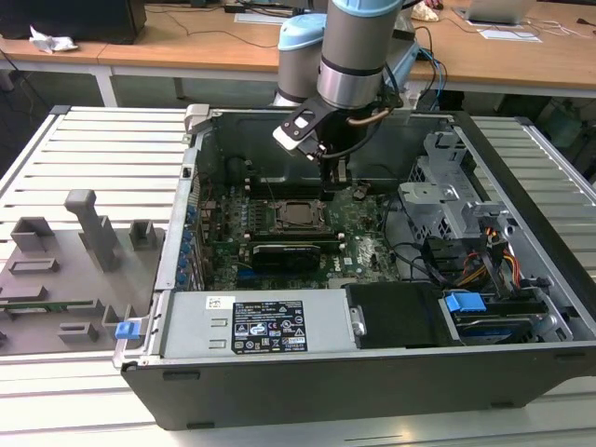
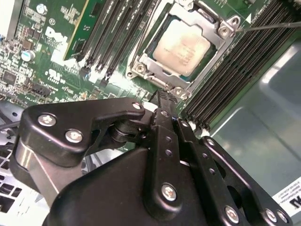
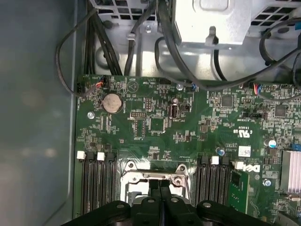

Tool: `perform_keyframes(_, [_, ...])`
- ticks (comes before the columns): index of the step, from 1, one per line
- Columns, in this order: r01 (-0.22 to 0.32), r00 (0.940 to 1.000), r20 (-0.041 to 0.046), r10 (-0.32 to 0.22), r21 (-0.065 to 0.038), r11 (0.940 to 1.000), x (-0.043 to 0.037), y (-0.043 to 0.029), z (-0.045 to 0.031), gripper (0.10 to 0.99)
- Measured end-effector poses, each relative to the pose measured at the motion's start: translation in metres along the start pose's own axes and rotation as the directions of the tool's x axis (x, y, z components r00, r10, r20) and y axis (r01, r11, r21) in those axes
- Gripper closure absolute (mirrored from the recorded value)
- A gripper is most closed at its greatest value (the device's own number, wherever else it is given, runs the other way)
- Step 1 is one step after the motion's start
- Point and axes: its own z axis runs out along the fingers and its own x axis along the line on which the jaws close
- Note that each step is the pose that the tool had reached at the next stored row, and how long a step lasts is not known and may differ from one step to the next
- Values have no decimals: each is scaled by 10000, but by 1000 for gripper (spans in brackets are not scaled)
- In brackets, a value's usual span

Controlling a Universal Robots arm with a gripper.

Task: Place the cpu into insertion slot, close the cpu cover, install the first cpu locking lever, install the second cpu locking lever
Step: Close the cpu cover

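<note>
A big black computer case (image 1: pixel 279 391) lies open on its side. At its near end sits a silver box (image 1: pixel 196 326) with a sticker on it. Behind the box, a green board (image 1: pixel 363 247) lies flat on the floor of the case, with a long black card (image 1: pixel 284 253) standing on it.

In the middle of the board is the insertion slot (image 2: pixel 225 29). The cpu (image 2: pixel 182 44) lies flat inside it, shiny side up. The cpu cover (image 2: pixel 162 70) is folded down over it, so the chip shows through the square window. Long black memory slots (image 2: pixel 225 70) run along both sides. A thin metal rod (image 2: pixel 268 26) sticks out from one corner of the slot.

The gripper (image 2: pixel 163 98) hangs just above the edge of the slot. Its two fingers are pressed together and hold nothing. I cannot tell if the tip touches the metal.

The arm (image 1: pixel 349 56) comes down into the case from above.

The case rests on a table (image 1: pixel 102 140) made of grey metal strips. On the exterior view's left, a grey tray (image 1: pixel 23 307) with blocky shapes lies on it. Far behind stand wooden desks (image 1: pixel 186 51).
</note>
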Motion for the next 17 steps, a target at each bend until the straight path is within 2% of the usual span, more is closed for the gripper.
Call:
perform_keyframes(4, [-1, 10000, 0, 1, 4, 10000, 3, -71, 8, 980])
perform_keyframes(10, [-1, 10000, -1, 1, 4, 10000, 11, -253, 12, 980])
perform_keyframes(14, [0, 10000, 0, 0, 5, 10000, 13, -325, 13, 980])
perform_keyframes(17, [-1, 10000, 0, 1, 4, 10000, 14, -345, 13, 980])
